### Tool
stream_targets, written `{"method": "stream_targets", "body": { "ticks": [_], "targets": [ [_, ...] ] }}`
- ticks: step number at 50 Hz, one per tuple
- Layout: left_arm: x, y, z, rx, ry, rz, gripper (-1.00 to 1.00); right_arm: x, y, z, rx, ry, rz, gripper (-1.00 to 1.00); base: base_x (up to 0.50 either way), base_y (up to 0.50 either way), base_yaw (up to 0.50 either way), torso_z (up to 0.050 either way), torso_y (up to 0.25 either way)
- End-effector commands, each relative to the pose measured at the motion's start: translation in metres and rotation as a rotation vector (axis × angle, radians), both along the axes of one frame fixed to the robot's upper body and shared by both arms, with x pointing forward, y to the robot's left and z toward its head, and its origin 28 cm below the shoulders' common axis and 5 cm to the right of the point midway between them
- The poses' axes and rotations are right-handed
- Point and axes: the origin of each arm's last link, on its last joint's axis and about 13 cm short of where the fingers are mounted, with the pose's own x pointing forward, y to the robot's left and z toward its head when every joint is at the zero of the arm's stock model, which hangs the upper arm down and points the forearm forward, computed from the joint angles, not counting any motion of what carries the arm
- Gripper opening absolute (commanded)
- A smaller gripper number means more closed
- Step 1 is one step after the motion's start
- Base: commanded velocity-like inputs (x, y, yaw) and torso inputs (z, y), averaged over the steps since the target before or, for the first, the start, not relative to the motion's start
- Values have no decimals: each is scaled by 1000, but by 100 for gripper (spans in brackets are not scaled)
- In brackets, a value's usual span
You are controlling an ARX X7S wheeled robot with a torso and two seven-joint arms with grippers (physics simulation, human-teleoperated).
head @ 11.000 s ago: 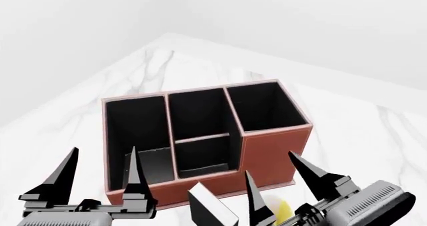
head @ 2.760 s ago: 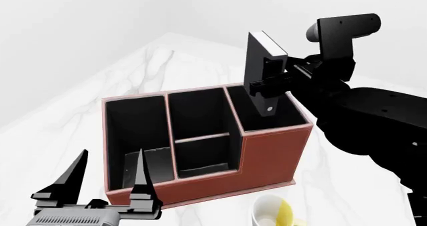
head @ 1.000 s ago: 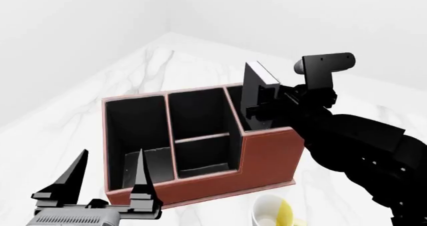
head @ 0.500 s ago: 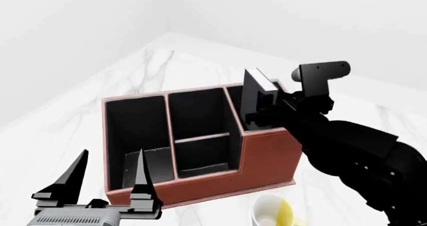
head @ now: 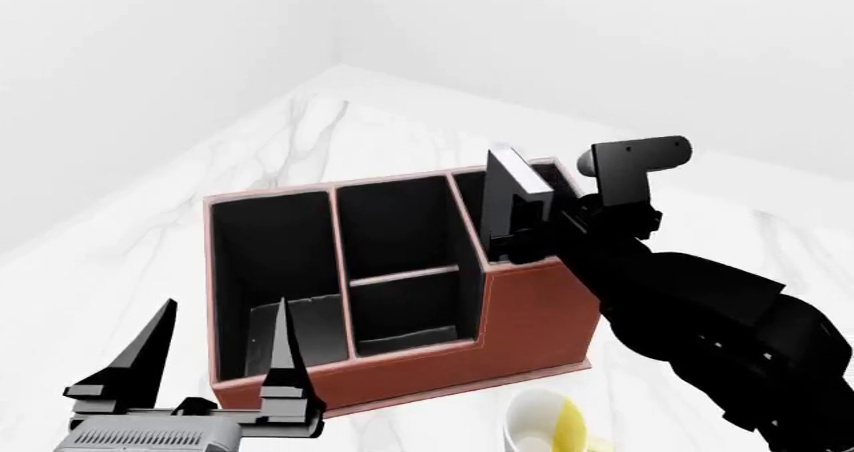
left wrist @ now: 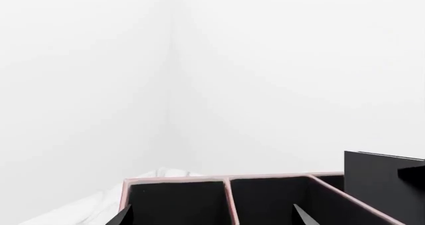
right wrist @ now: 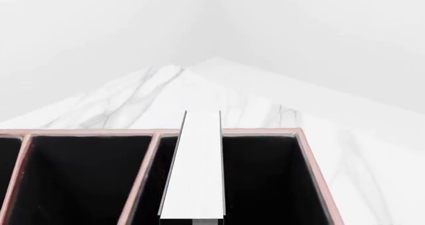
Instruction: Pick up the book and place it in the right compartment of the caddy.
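Note:
The reddish-brown caddy (head: 400, 377) stands on the marble top. My right gripper (head: 525, 224) is shut on the black book (head: 507, 184) and holds it upright, its lower part down inside the right compartment (right wrist: 265, 180) and its top above the rim. The right wrist view shows the book's white page edge (right wrist: 196, 170) just inside that cell, close to its divider. The book's black cover also shows in the left wrist view (left wrist: 378, 185). My left gripper (head: 214, 372) is open and empty, low in front of the caddy's left end.
A white-and-yellow mug (head: 547, 427) stands in front of the caddy's right end. The divided middle cell (head: 400, 262) and the larger left cell (head: 274, 272) hold nothing. White walls meet at a corner behind the marble top (head: 334, 112).
My right gripper has come down with the book, from well above the caddy to partly inside the right compartment. The left arm has not moved in the last seconds.

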Motion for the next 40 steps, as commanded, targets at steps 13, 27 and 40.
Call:
{"method": "stream_targets", "body": {
  "ticks": [13, 27, 40],
  "targets": [
    [-1, 0, 1, 0, 0, -1, 100, 2, -4, 0, -7, -38, -14, -100, 0, 0, 0, 1, 2],
    [-2, 0, 1, -1, -1, -2, 100, 1, -4, 0, -8, -45, -9, 100, 0, 0, 0, 0, 1],
    [-2, -1, 1, 0, -1, -2, 100, 1, -5, 0, -16, -55, -8, 100, 0, 0, 0, 0, 0]
  ]
}}
